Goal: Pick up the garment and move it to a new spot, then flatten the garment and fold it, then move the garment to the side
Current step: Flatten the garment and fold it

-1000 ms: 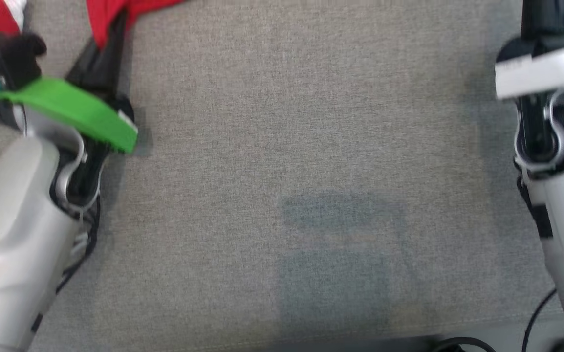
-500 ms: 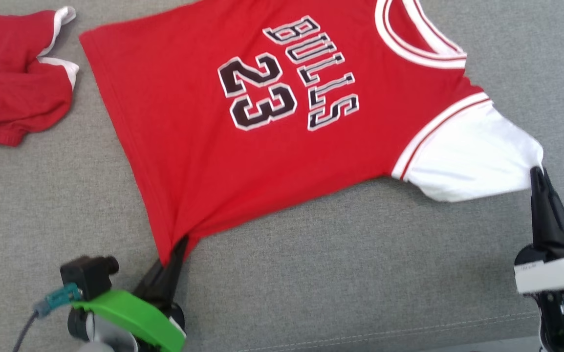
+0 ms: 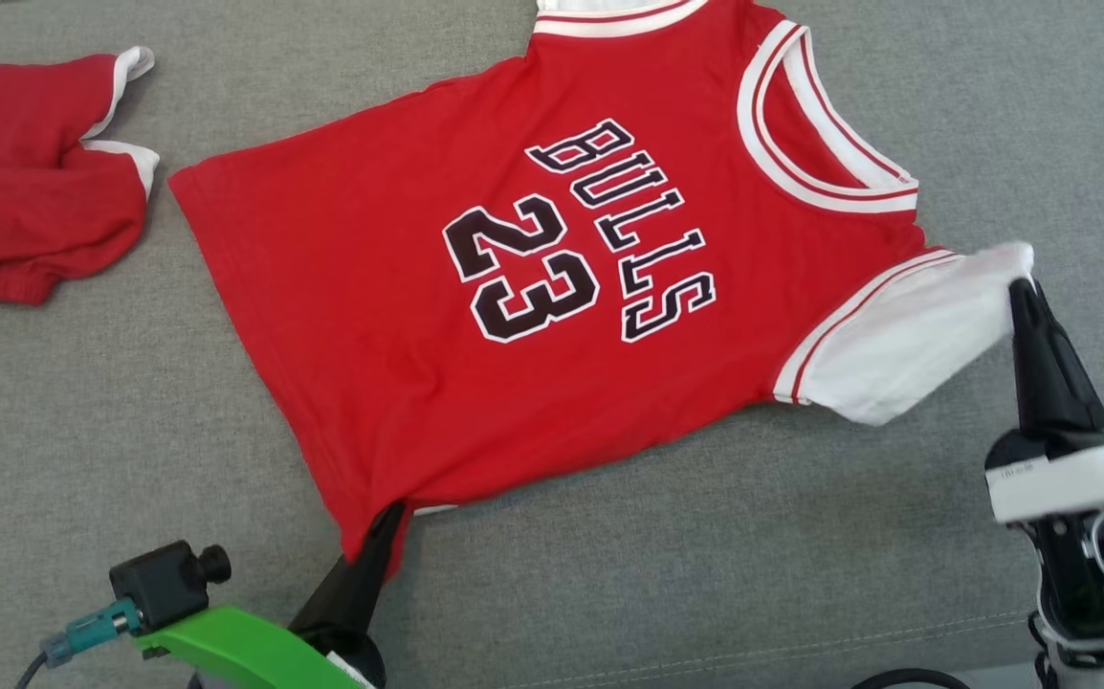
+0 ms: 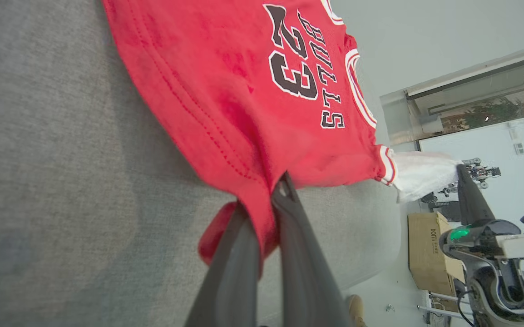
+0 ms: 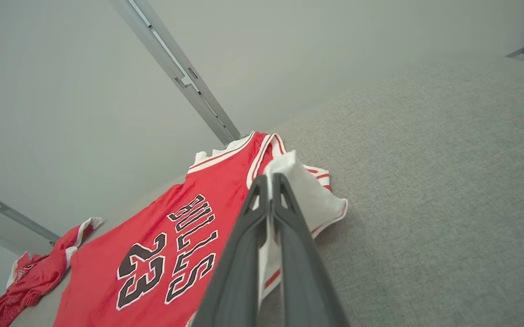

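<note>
Grey woven upholstery covers the bench (image 3: 705, 574), with a stitched seam running along its near edge. At the far left edge lies a second red garment (image 3: 26, 182), crumpled with white trim showing, well apart from the work.

Near the front left corner, the left gripper (image 3: 391, 517) has its jaws closed on the lower hem corner (image 3: 370, 522) of the jersey (image 3: 399, 287). The left wrist view shows the red cloth bunched and pinched between the two dark fingers. From there the jersey spreads across the middle of the bench, front side up, with "BULLS 23" readable and the body mostly smooth. Its neckline points toward the far right.

On the right, the white sleeve (image 3: 896, 354) is drawn out to a point. The right gripper (image 3: 1019, 287) is clamped shut on the sleeve's outer edge, as the right wrist view confirms.

This looks like the start of folding: the jersey appears placed, and the two grips lift its near side to fold it over. The next move calls for carrying both held points away from the near edge, over the jersey's front. Then the grippers should let go cleanly, so that neither the bunched hem corner nor the sleeve springs back into a wrinkle before folding continues.
</note>
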Controlling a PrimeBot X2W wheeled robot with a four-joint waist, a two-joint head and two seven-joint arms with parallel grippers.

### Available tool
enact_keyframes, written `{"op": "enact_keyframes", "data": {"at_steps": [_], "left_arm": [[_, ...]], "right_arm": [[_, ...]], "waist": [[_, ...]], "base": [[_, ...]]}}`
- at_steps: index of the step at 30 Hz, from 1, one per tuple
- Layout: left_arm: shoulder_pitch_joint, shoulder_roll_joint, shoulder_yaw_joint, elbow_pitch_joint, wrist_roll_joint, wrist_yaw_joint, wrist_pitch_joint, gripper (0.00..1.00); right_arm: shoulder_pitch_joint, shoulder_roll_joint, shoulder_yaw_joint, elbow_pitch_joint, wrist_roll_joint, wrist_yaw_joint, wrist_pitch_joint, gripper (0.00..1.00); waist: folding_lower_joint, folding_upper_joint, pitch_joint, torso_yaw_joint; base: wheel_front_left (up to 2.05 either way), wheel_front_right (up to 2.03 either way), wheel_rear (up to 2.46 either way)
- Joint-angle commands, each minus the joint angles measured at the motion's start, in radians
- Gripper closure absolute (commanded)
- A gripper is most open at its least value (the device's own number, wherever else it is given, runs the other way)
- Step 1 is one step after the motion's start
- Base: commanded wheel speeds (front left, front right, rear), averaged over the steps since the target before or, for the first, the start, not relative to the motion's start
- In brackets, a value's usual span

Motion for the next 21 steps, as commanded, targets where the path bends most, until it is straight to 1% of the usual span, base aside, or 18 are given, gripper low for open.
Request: {"op": "enact_keyframes", "data": {"at_steps": [1, 2, 3, 4, 6, 8, 10, 15, 18, 19, 21], "left_arm": [[-0.014, -0.024, 0.027, -0.015, -0.071, 0.001, 0.023, 1.00], [-0.022, -0.026, 0.042, -0.016, -0.097, 0.005, 0.032, 1.00], [-0.022, -0.026, 0.042, -0.016, -0.097, 0.005, 0.032, 1.00], [-0.031, -0.027, 0.055, -0.012, -0.110, 0.012, 0.039, 1.00], [-0.054, -0.022, 0.058, 0.001, -0.116, 0.023, 0.058, 1.00], [-0.077, -0.017, 0.060, 0.019, -0.112, 0.033, 0.072, 1.00], [-0.100, -0.023, 0.064, 0.033, -0.125, 0.039, 0.087, 1.00], [-0.172, -0.029, 0.062, 0.088, -0.125, 0.051, 0.127, 1.00], [-0.221, -0.049, 0.047, 0.129, -0.125, 0.054, 0.154, 1.00], [-0.256, -0.058, 0.032, 0.152, -0.132, 0.053, 0.184, 1.00], [-0.296, -0.068, 0.019, 0.177, -0.141, 0.052, 0.221, 1.00]], "right_arm": [[-0.077, -0.001, 0.013, 0.035, -0.013, 0.000, 0.034, 1.00], [-0.118, 0.005, 0.021, 0.056, -0.011, 0.000, 0.049, 1.00], [-0.118, 0.005, 0.021, 0.056, -0.011, 0.000, 0.049, 1.00], [-0.154, -0.001, 0.033, 0.080, -0.019, 0.000, 0.066, 1.00], [-0.221, -0.018, 0.055, 0.139, -0.042, 0.000, 0.091, 1.00], [-0.285, -0.019, 0.069, 0.199, -0.052, 0.000, 0.107, 1.00], [-0.341, -0.029, 0.077, 0.260, -0.067, 0.000, 0.116, 1.00], [-0.452, -0.041, 0.078, 0.406, -0.096, 0.000, 0.113, 1.00], [-0.505, -0.052, 0.081, 0.482, -0.116, 0.000, 0.101, 1.00], [-0.535, -0.057, 0.090, 0.523, -0.126, 0.000, 0.100, 1.00], [-0.564, -0.067, 0.099, 0.560, -0.133, 0.000, 0.101, 1.00]], "waist": [[0.0001, 0.0000, -0.012, 0.004], [0.0001, 0.0000, -0.016, 0.006], [0.0001, 0.0000, -0.016, 0.006], [0.0001, 0.0000, -0.020, 0.008], [0.0001, 0.0000, -0.029, 0.016], [0.0001, 0.0000, -0.037, 0.024], [0.0001, 0.0000, -0.043, 0.032], [0.0001, 0.0000, -0.052, 0.061], [0.0001, 0.0000, -0.055, 0.082], [0.0001, 0.0000, -0.054, 0.094], [0.0001, 0.0000, -0.050, 0.106]], "base": [[0.00, 0.00, 0.00], [0.00, 0.00, 0.00], [0.00, 0.00, 0.00], [0.00, 0.00, 0.00], [0.00, 0.00, 0.00], [0.00, 0.00, 0.00], [0.00, 0.00, 0.00], [0.00, 0.00, 0.00], [0.00, 0.00, 0.00], [0.00, 0.00, 0.00], [0.00, 0.00, 0.00]]}}
